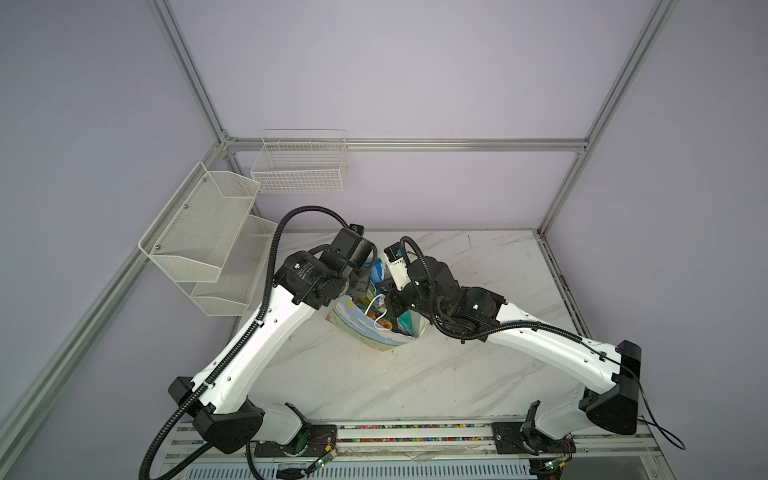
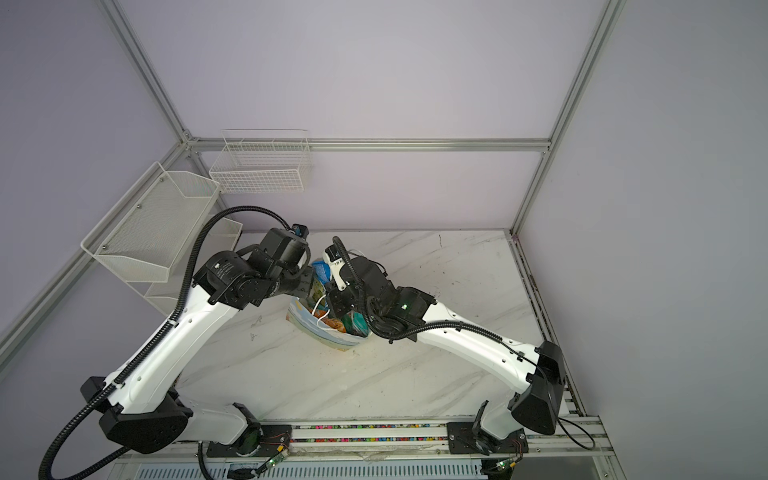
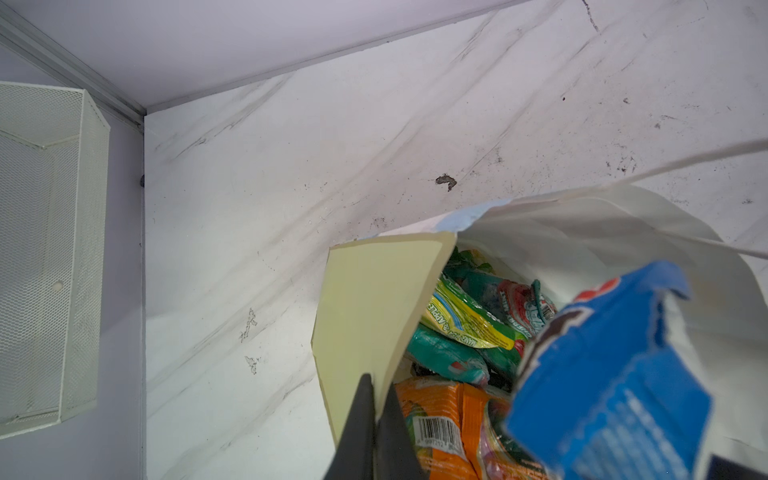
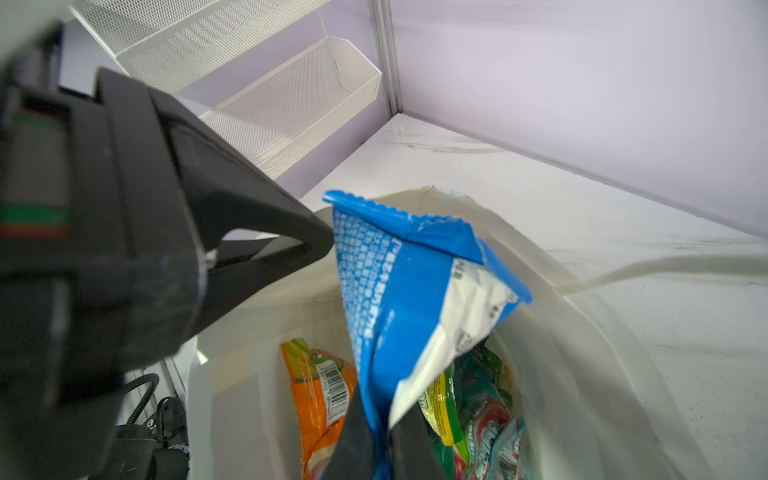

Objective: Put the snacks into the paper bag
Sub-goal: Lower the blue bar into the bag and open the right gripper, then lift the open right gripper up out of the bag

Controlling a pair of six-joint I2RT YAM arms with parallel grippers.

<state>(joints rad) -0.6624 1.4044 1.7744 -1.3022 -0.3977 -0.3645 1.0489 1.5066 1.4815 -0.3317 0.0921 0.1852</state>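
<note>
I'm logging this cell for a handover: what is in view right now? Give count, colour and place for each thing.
paper bag: one, white inside, sky print outside, standing open mid-table.
blue packet: one, blue and white, at the bag's mouth, held by the right gripper.
orange packet: at least one, orange, inside the bag.
green and teal packets: at least three, inside the bag beside the orange one.
mesh shelf: one, white, two tiers, on the left wall.
wire basket: one, white, on the back wall.
table: one, white marble pattern.
left gripper: one, black, shut on the bag's wall.
right gripper: one, black, shut on the blue packet.
</note>
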